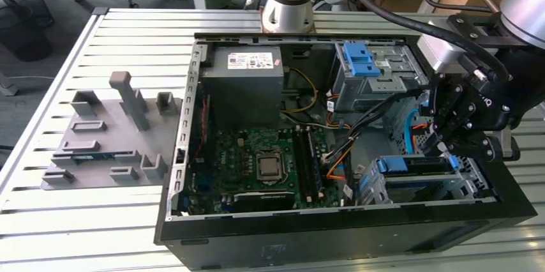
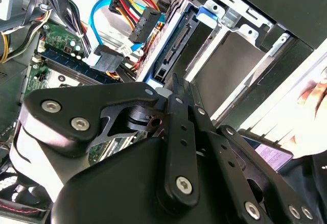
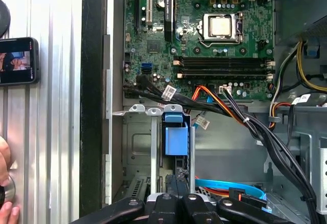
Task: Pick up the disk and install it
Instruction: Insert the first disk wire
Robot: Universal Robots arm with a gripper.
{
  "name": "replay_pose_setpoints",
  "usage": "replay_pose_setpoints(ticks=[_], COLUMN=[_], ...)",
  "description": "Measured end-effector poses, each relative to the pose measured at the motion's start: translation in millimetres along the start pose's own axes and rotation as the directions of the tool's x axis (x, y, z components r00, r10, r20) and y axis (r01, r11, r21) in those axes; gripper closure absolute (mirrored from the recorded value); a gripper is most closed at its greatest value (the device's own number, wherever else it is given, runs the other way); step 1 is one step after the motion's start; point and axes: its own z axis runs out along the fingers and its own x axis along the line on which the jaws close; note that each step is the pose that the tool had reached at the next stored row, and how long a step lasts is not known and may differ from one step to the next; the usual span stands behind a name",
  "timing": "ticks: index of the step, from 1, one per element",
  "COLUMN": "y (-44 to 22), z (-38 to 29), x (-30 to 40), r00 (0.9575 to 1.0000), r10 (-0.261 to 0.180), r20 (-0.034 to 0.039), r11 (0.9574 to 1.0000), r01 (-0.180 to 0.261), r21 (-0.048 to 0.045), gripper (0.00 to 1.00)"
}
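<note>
Gripper (image 1: 451,147): fingers closed together, pressing on the disk's edge (apparently).
Disk (image 3: 173,137): seated on edge in the lower drive cage (image 1: 464,189), directly beneath the gripper, long axis along the slot.

Open black computer case (image 1: 341,234) lies on its side on a slatted metal table (image 1: 127,23). Inside: green motherboard (image 1: 255,163) with bare CPU in its socket (image 1: 269,165); grey power supply box (image 1: 245,71) near the case's far wall. Blue-latched grey drive cage (image 1: 374,71) sits toward the exterior view's right. Orange, yellow and black cables (image 3: 240,117) cross the middle. Grey plastic fixture (image 1: 111,138) rests on the table, beside the case at the exterior view's left. Phone (image 3: 18,60) lies on the slats.
</note>
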Motion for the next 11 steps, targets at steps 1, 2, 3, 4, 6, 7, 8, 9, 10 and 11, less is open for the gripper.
replay_pose_setpoints(ticks=[1, 2, 3, 4, 6, 7, 8, 9, 10, 11], y=[0.0, 0.0, 0.0, 0.0, -0.1, 0.0, -0.1, -0.5, -1.6, -3.4], z=[0.0, 0.0, 0.0, 0.0, 0.0, 0.0, 0.0, 0.0, -0.1, -0.1], x=[0.0, 0.0, 0.0, 0.0, 0.0, 0.0, 0.0, 0.0, 0.1, 0.0], r00=[1.0000, 1.0000, 1.0000, 1.0000, 1.0000, 1.0000, 1.0000, 1.0000, 1.0000, 1.0000], r10=[0.000, 0.000, 0.000, 0.000, 0.000, 0.000, 0.000, 0.000, 0.000, 0.000], r20=[0.0000, 0.0001, 0.0001, 0.0001, 0.0000, 0.0001, 0.0000, 0.0000, -0.0001, 0.0000], r11=[1.0000, 1.0000, 1.0000, 1.0000, 1.0000, 1.0000, 1.0000, 1.0000, 1.0000, 1.0000], r01=[0.000, 0.000, 0.000, 0.000, 0.000, 0.000, 0.000, 0.000, 0.000, 0.000], r21=[0.0000, 0.0000, 0.0000, 0.0000, 0.0000, 0.0000, 0.0000, 0.0000, 0.0000, 0.0000], gripper=[0.89, 0.89, 0.89, 0.89, 0.89, 0.89, 0.89, 0.89, 0.89, 0.89])
